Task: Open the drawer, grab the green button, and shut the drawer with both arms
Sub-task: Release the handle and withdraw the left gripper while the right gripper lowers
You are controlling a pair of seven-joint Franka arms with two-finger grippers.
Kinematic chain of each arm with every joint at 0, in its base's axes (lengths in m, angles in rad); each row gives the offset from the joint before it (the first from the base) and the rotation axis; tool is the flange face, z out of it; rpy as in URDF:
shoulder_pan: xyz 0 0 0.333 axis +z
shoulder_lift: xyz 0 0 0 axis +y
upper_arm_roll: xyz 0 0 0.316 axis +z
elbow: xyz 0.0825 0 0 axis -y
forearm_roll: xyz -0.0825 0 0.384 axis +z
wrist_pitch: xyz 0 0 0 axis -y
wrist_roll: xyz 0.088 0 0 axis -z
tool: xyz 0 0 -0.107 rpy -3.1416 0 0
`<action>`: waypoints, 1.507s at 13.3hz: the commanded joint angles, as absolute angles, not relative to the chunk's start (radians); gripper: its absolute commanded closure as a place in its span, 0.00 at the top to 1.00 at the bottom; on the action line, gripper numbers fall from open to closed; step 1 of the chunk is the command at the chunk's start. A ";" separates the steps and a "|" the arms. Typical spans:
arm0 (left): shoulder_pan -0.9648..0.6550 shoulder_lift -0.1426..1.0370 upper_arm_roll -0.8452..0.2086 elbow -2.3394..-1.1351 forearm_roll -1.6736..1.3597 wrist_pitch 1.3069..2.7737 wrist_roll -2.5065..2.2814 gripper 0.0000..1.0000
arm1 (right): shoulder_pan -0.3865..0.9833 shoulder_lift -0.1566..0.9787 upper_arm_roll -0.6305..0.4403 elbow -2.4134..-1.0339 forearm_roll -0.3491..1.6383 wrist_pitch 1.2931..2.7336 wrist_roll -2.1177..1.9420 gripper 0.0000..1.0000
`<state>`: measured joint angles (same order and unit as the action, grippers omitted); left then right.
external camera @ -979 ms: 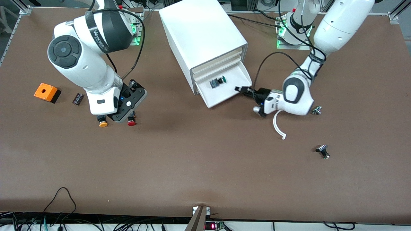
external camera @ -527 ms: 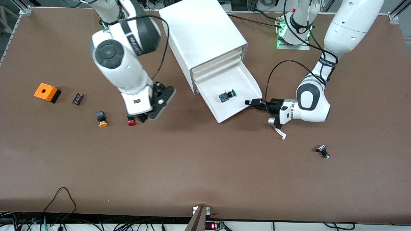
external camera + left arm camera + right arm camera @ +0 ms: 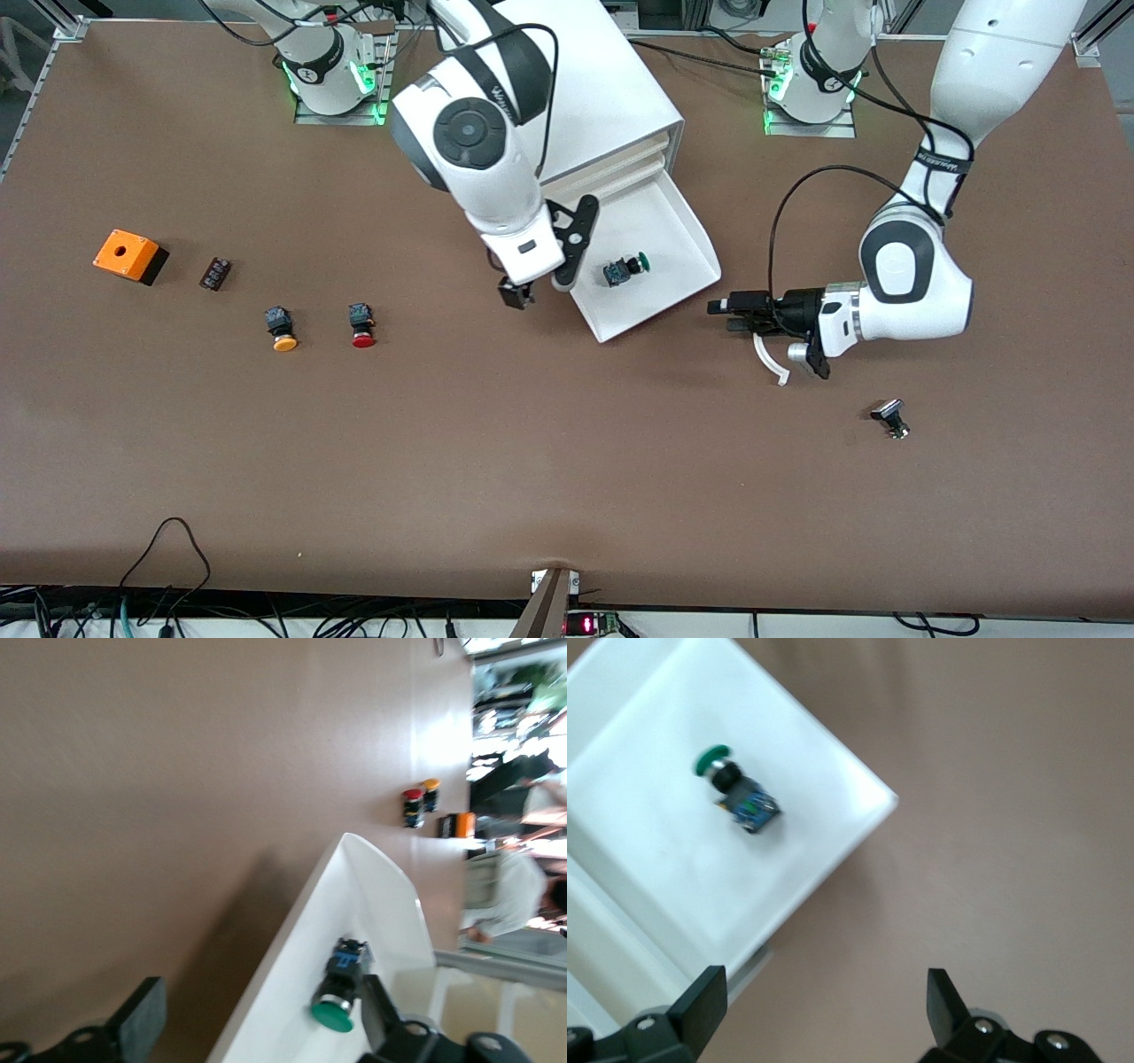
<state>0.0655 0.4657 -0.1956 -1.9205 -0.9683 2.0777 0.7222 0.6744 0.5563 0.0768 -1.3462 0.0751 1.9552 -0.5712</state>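
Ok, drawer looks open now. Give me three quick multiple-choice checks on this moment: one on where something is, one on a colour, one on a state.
1. Where is the green button?
A. in the pulled-out drawer
B. on the table beside the orange box
C. in the right gripper

2. What colour is the cap of the button lying nearest the orange box?
A. green
B. blue
C. orange

3. How is the left gripper?
A. shut on the drawer's rim
B. open, off the drawer
C. shut on the button

Answers:
1 A, it lies on the drawer's white floor.
2 C, the orange-capped button is closest.
3 B, its fingers stand apart over the table.
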 commanded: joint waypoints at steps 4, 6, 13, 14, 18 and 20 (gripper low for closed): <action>0.153 0.286 -0.184 -1.763 -0.524 2.103 0.703 1.00 | 0.716 0.589 0.097 -1.296 0.066 1.947 -0.604 1.00; 0.178 0.232 -0.166 -1.715 -0.453 2.001 0.701 1.00 | 0.730 0.624 0.098 -1.266 0.066 1.948 -0.670 1.00; 0.175 0.163 -0.087 -1.444 -0.099 1.619 0.593 1.00 | 0.778 0.699 0.101 -1.235 0.064 1.982 -0.799 1.00; 0.172 0.161 -0.090 -1.428 -0.065 1.593 0.548 1.00 | 0.791 0.712 0.100 -1.236 0.063 1.991 -0.852 1.00; 0.155 0.161 -0.103 -1.433 0.009 1.571 0.338 1.00 | 0.833 0.736 0.100 -1.238 0.018 2.005 -0.874 1.00; 0.117 0.147 -0.103 -1.445 0.070 1.562 0.212 1.00 | 0.841 0.755 0.098 -1.239 0.017 2.037 -0.873 1.00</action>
<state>0.1543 0.1527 -0.1002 -1.4548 0.0026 1.5871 0.3308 0.8329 0.7225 0.0999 -1.2701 0.0315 2.0172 -0.8544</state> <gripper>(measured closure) 0.000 0.000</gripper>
